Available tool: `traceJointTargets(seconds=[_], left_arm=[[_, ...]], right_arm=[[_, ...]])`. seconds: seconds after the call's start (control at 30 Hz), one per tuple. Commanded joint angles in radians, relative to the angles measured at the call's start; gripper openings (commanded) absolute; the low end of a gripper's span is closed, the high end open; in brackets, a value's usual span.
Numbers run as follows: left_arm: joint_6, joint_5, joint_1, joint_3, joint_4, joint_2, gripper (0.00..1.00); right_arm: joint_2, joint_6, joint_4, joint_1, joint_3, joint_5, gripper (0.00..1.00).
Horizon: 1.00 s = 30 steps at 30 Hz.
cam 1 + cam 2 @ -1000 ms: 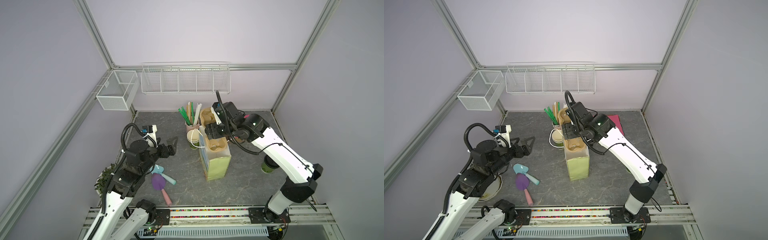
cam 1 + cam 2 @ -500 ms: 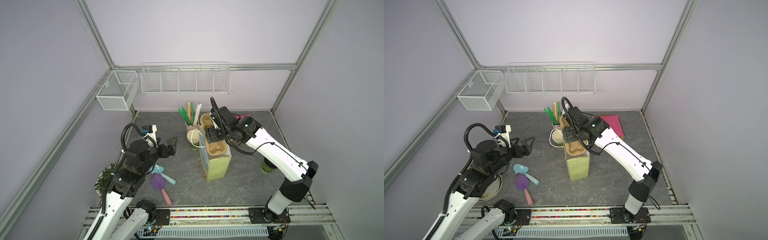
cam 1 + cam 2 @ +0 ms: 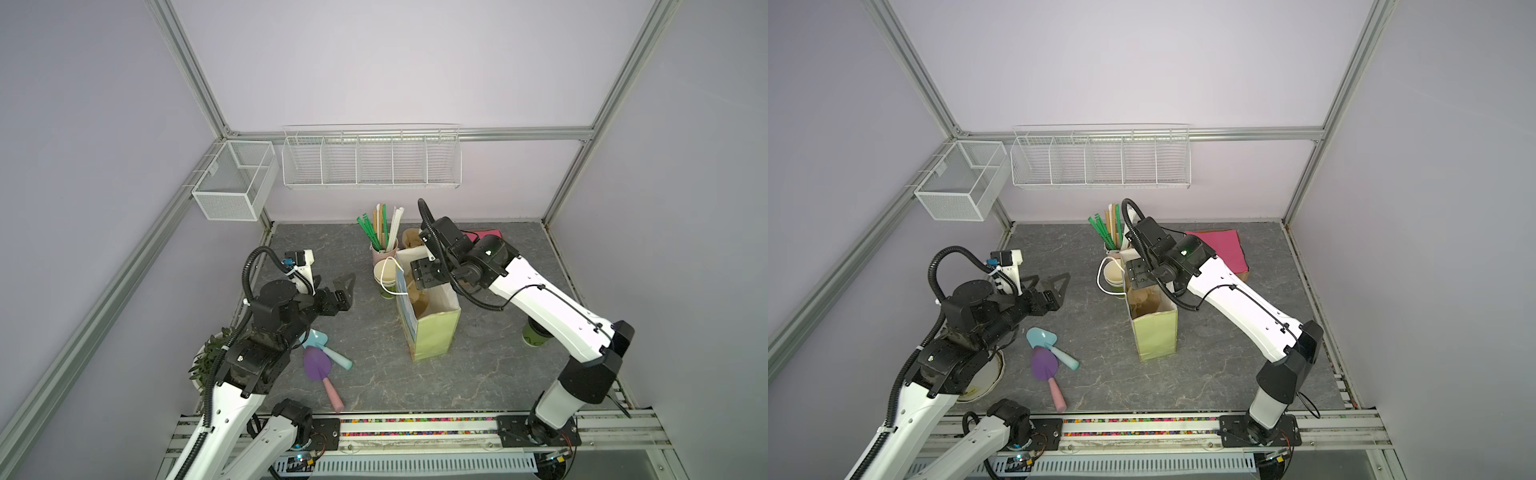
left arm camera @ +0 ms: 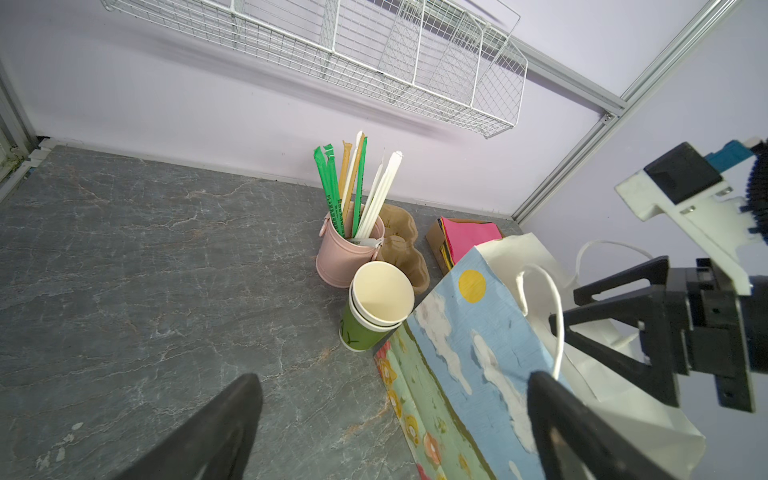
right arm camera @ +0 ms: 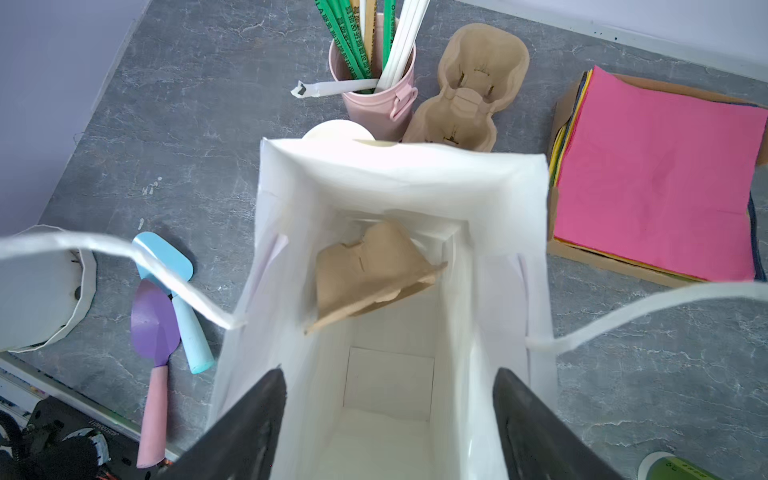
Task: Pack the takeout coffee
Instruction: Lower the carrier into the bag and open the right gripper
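Green and half hidden under the right arm [image 3: 552, 307], what looks like the takeout coffee [image 3: 532, 336] stands by the table's [image 3: 478, 374] right edge, while the right gripper [image 5: 390, 374] hangs spread and empty over the paper bag [image 3: 434, 332] and the left gripper [image 3: 338, 286] hovers wide open.

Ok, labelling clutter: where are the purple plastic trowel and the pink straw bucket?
purple plastic trowel [image 3: 317, 365]: in a top view, blade middle.
pink straw bucket [image 4: 345, 259]: left wrist view, side wall.
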Motion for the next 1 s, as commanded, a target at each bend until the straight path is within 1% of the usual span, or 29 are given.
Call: traceJointTargets(seconds=[0.0, 0.13, 0.2, 0.3, 0.5, 0.6, 0.73, 0.83, 0.97], left_arm=[[0.002, 0.0, 0.001, -0.007, -0.002, -0.001, 0.99], [0.002, 0.0, 0.001, -0.007, -0.005, -0.003, 0.99], [0.003, -0.001, 0.0, -0.009, -0.006, -0.006, 0.99], [0.002, -0.002, -0.002, -0.01, -0.004, -0.006, 0.99], [0.0, 0.009, -0.003, -0.006, -0.003, 0.005, 0.99], [0.0, 0.008, -0.002, -0.004, -0.004, 0.004, 0.99], [-0.001, 0.004, -0.002, -0.004, -0.004, 0.003, 0.99], [-0.001, 0.003, -0.003, -0.004, -0.004, 0.006, 0.99], [-0.001, 0.003, -0.002, -0.003, -0.005, 0.011, 0.99]], right_arm=[[0.012, -0.015, 0.0, 0.006, -0.004, 0.026, 0.81], [0.032, -0.059, -0.027, 0.009, 0.043, 0.021, 0.81], [0.017, -0.07, -0.05, 0.011, 0.06, 0.057, 0.81], [-0.055, -0.1, -0.041, 0.031, 0.053, 0.072, 0.81], [-0.169, -0.124, -0.15, 0.039, 0.07, 0.106, 0.85], [-0.219, -0.107, -0.183, 0.038, 0.021, 0.131, 0.84], [-0.275, -0.079, -0.155, 0.037, -0.105, 0.135, 0.82], [-0.275, -0.066, -0.13, 0.034, -0.165, 0.136, 0.79], [-0.25, -0.062, -0.087, 0.024, -0.204, 0.11, 0.73]])
